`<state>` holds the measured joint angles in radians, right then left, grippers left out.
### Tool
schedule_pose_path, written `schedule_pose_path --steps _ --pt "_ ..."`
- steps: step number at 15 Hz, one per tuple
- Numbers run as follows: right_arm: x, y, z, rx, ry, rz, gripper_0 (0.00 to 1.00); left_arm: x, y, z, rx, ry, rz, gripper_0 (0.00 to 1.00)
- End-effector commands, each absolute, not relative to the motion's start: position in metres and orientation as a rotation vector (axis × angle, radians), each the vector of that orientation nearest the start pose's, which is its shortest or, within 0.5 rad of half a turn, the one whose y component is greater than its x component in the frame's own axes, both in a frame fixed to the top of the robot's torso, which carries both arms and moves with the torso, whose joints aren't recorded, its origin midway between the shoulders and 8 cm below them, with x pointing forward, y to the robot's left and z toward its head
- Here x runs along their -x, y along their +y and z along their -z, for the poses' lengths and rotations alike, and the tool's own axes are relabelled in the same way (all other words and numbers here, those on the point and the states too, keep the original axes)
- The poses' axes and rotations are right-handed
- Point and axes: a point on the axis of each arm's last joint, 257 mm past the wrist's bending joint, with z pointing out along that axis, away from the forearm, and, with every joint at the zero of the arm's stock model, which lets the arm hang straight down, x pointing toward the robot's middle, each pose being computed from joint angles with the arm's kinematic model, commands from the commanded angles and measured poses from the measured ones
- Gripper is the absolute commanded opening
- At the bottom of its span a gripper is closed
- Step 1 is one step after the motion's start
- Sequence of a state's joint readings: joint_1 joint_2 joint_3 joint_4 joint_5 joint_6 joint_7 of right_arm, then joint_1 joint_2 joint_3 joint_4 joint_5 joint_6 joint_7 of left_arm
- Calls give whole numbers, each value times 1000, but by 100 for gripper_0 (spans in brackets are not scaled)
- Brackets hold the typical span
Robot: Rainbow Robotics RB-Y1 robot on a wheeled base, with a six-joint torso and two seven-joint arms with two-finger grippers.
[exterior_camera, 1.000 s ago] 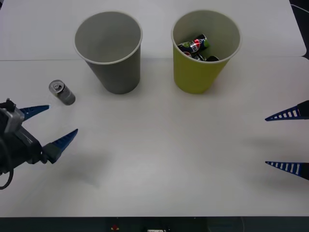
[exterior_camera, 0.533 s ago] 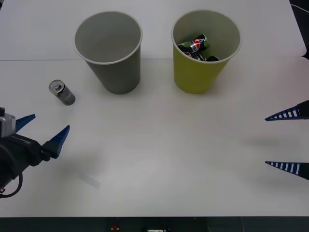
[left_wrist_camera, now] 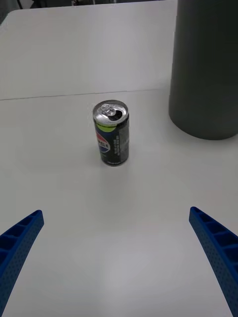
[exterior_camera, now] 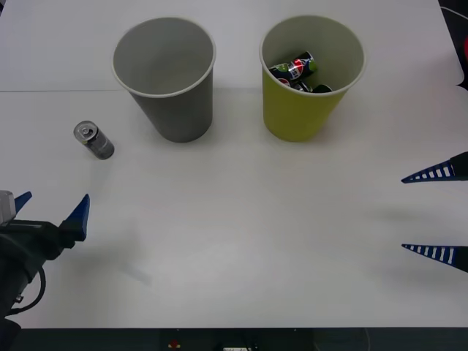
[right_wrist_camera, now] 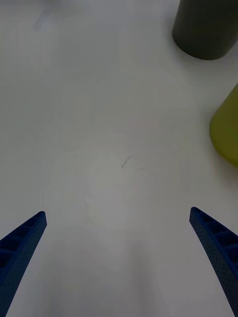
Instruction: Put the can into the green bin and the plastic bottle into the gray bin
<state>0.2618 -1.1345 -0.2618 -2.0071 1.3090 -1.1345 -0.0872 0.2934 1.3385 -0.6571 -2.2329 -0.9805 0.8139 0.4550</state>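
While the slim silver-topped can [exterior_camera: 93, 140] stands untouched on the white counter [exterior_camera: 241, 234], left gripper [exterior_camera: 48, 207] and right gripper [exterior_camera: 435, 213] hang wide, empty; tapered yellow-green bin [exterior_camera: 300, 110] holds other dark cans, no bottle visible.

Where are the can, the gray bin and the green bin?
can [left_wrist_camera: 112, 132]: left wrist view, on its side wall.
gray bin [exterior_camera: 184, 113]: front view, on its outer wall.
green bin [exterior_camera: 296, 113]: front view, on its outer wall.

On your table [exterior_camera: 241, 241], the can [exterior_camera: 93, 140] stands upright at the left. The gray bin [exterior_camera: 167, 80] sits behind it to its right, the green bin [exterior_camera: 307, 80] farther right, holding cans [exterior_camera: 296, 69].
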Motion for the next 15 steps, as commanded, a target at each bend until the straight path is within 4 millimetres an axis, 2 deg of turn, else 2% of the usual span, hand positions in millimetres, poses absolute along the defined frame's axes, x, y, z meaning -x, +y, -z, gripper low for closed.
schedule_pose_path --steps 1,2,6,9,13,15 --pt "-341 -286 167 1634 1596 -209 100 -381 344 223 59 1804 19 100" --pt "-341 -286 167 1634 1596 -209 100 -385 344 227 58 1798 30 100" --pt "-341 -286 167 1634 1596 -209 100 -421 340 240 71 1736 97 100" --pt "-341 -286 167 1634 1596 -209 100 -451 344 249 75 1694 109 100" --pt "-341 -286 167 1634 1596 -209 100 -488 339 252 72 1647 132 100" --pt "-341 -286 167 1634 1596 -209 100 -503 344 253 72 1633 105 100"
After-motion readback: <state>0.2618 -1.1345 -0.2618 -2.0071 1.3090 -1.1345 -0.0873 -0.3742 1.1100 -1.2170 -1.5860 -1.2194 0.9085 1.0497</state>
